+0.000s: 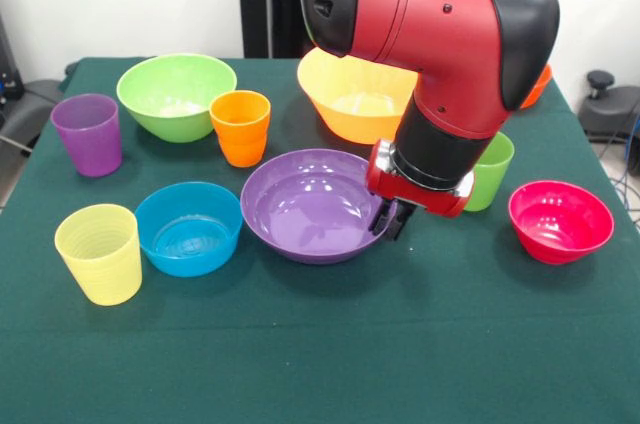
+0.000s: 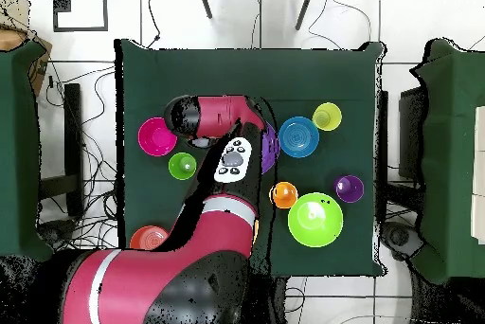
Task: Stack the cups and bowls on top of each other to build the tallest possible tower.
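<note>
The wide purple bowl (image 1: 305, 206) sits on the green table at its middle. My gripper (image 1: 389, 223) is down at this bowl's right rim, and it is closed. The large orange-yellow bowl (image 1: 348, 102) stands behind, partly hidden by the arm. The light green bowl (image 1: 176, 94), orange cup (image 1: 240, 128) and purple cup (image 1: 87, 134) are at the back left. The blue bowl (image 1: 188, 228) and pale yellow cup (image 1: 98, 253) are at the front left. The green cup (image 1: 491, 170), pink-red bowl (image 1: 560, 221) and orange-red bowl (image 1: 541, 86) are on the right. Nothing is stacked.
In the overhead view my arm (image 2: 227, 164) covers the table's middle and most of the purple bowl (image 2: 271, 147). The table cloth (image 1: 330, 344) has bare room along its front edge. Black stands and cables surround the table.
</note>
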Controlling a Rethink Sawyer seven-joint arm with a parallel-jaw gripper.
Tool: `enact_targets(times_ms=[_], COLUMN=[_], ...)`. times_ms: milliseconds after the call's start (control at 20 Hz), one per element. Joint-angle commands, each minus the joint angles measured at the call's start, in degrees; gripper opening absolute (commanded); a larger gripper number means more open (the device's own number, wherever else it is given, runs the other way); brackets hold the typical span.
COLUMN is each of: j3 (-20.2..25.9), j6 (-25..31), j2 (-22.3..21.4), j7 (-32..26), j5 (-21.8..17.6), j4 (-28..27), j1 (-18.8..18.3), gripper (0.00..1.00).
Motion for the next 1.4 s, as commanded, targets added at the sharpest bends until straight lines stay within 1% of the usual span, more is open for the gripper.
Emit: enact_targets(times_ms=[50,450,600,700,750,1400], j3=[7.59,7.09,7.44,7.78,7.89,8.74], j6=[-4.90,-6.52,-7.56,-7.23,-7.24,-8.06], j2=[2.75,2.90,2.91,2.84,2.79,2.64], j7=[3.99,4.31,3.93,3.13,2.80,1.96], j5=[-0.58,-1.19,-1.33,-1.41,-1.43,-1.47], j4=[5.26,5.51,5.74,5.87,5.95,6.25], j1=[0.36,0.86,0.68,0.47,0.38,-0.05], gripper=[0.00,0.00,0.00,0.00,1.00,1.00])
